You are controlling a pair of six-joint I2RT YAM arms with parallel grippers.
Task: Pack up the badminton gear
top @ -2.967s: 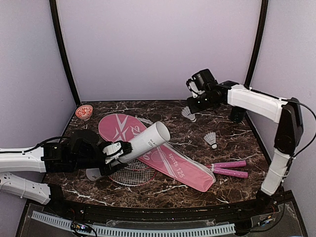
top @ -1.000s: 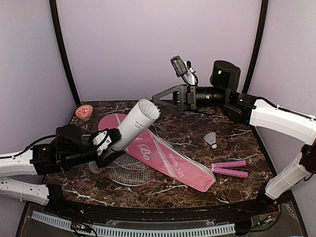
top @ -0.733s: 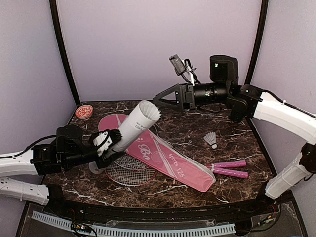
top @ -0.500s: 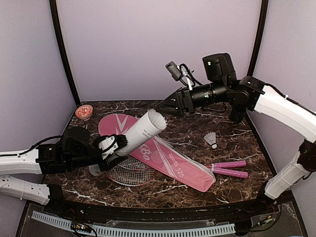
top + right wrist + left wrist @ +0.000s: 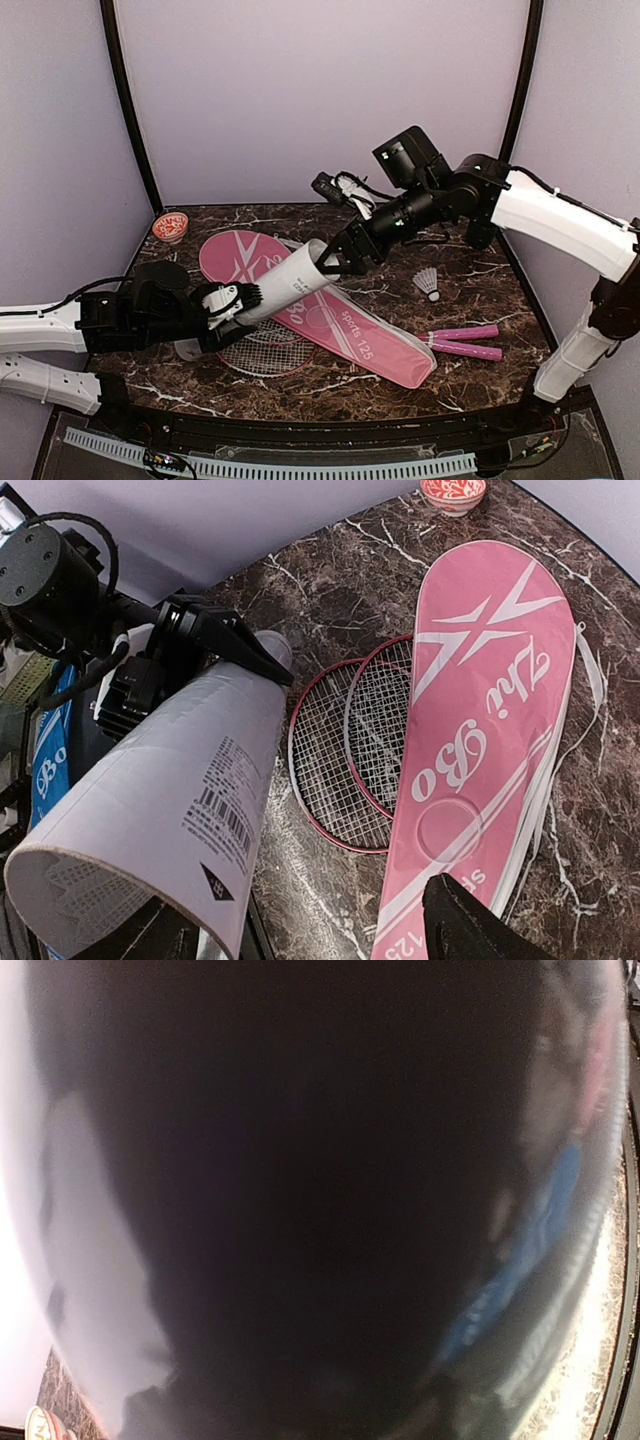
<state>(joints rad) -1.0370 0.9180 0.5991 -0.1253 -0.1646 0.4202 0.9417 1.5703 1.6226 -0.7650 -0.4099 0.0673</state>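
My left gripper [image 5: 235, 300] is shut on the long white tube [image 5: 290, 283], holding it tilted with its open mouth up and to the right. The left wrist view is dark, blocked by the tube. My right gripper [image 5: 336, 263] is open at the tube's mouth; the right wrist view shows the tube [image 5: 180, 810] and two dark fingers [image 5: 460, 925]. One white shuttlecock [image 5: 428, 283] lies on the table to the right. The pink bag [image 5: 340, 325] lies across two red-framed rackets [image 5: 262, 352], whose pink handles [image 5: 465, 340] stick out right.
A small red-and-white bowl [image 5: 170, 226] sits at the back left corner. The marble table [image 5: 400, 390] is enclosed by lilac walls with black posts. In the right wrist view the bag [image 5: 480, 730] and racket heads [image 5: 350, 750] lie right of the tube.
The right arm came up and forward from the back to the tube's mouth and its jaws spread. The left arm lowered the tube's tilt. The shuttlecock at the back is gone from the table.
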